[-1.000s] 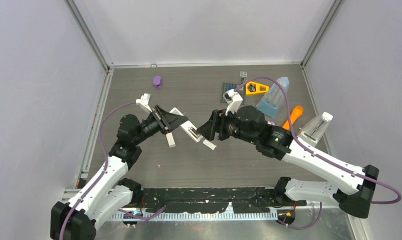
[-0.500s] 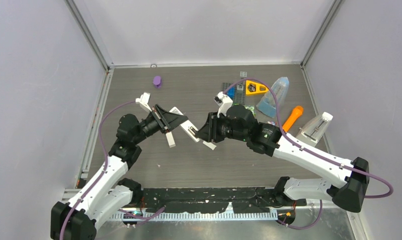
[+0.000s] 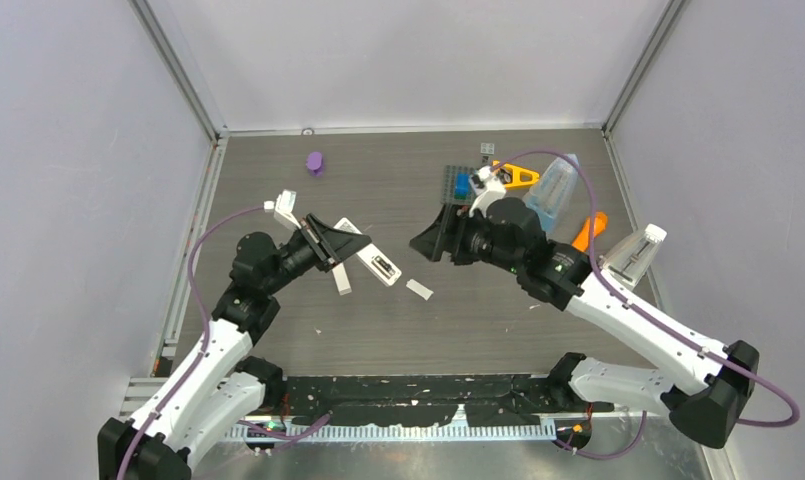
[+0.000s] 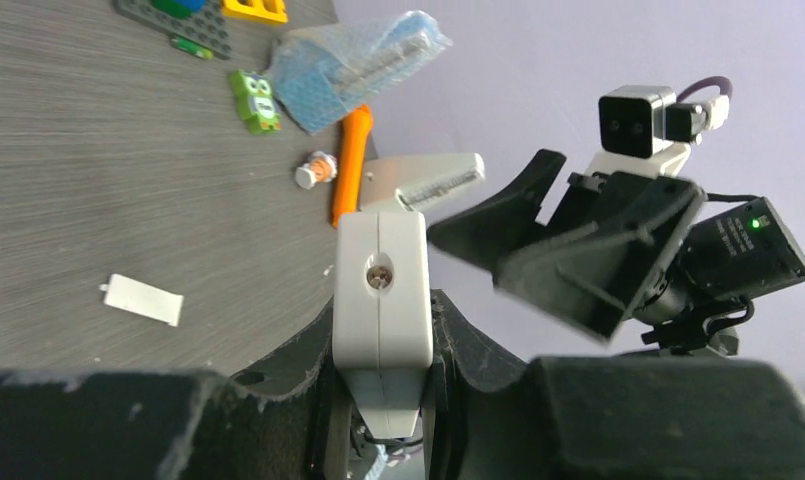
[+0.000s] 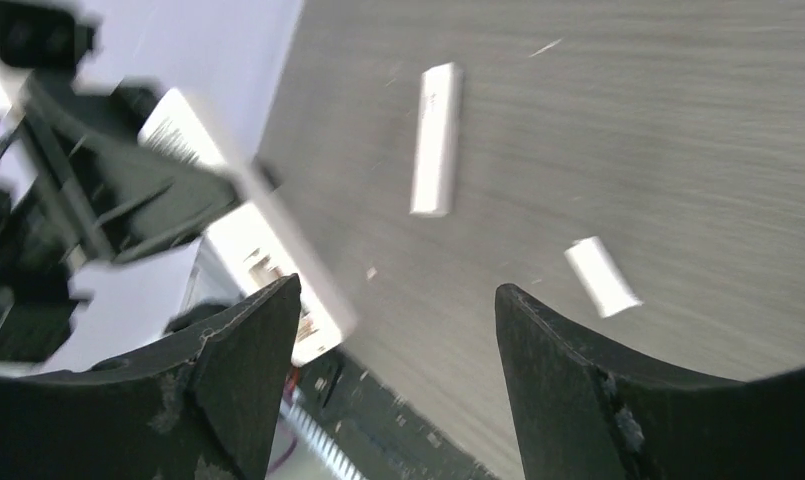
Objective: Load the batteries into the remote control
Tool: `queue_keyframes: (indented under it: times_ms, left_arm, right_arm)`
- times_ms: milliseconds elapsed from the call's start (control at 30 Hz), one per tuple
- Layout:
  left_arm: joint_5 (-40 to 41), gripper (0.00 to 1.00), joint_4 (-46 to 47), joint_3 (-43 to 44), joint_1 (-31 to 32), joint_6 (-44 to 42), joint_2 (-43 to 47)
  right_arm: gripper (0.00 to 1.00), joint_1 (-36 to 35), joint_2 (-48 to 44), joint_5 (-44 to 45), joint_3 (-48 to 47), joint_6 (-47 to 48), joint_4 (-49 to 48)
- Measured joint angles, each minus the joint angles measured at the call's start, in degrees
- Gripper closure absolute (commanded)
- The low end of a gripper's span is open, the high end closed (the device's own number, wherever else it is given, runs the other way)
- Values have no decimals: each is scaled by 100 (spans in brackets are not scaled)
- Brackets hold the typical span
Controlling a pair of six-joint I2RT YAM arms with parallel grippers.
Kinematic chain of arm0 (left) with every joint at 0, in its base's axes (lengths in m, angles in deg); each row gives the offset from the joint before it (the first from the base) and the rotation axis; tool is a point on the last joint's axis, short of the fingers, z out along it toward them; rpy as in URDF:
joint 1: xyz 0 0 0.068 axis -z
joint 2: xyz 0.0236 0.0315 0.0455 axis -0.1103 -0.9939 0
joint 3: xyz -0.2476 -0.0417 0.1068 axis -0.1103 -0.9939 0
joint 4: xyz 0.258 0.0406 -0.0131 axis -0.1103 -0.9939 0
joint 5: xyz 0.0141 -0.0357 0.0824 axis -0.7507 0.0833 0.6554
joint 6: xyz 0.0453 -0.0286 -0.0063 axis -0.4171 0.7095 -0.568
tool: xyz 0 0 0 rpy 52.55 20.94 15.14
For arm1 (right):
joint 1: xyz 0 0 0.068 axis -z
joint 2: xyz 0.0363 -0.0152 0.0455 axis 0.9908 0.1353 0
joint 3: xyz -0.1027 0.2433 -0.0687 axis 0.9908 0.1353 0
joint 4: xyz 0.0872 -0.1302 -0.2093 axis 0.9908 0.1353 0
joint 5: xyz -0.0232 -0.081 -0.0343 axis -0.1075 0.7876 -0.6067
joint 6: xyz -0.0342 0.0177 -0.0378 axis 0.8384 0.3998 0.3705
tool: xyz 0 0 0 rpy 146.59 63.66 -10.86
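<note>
Have remote [image 3: 370, 258] clamped in left pincer [image 3: 336, 242], held up off counter [image 3: 278, 180], long axis aimed across at right pincer [image 3: 428, 238], open bay [image 3: 383, 267] facing up. Reading right pincer as spread and empty, near the remote's free end. Spotting one green battery [image 4: 316, 170] down on counter just beside grey building plate, on right arm's side, behind that pincer's aim; can't resolve its axis or find the others. Likely needs right arm, the nearer one, to swing back from remote for pickup.

The remote control [image 4: 381, 290] is smooth white plastic, the table [image 3: 378, 320] matt grey woodgrain.
</note>
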Motion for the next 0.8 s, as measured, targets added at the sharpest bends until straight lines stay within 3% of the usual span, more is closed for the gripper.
queue_keyframes:
  times_ms: [267, 500, 800]
  left_arm:
    - [455, 100, -584, -15, 0, -280, 170]
    - [520, 100, -697, -15, 0, -308, 175]
    - [533, 100, -710, -15, 0, -317, 170]
  right_arm:
    - [32, 1084, 752, 1453, 55, -98, 627]
    - [10, 1453, 2562, 2382, -391, 944, 726]
    - [8, 1742, 4444, 2940, -1626, 1716, 575]
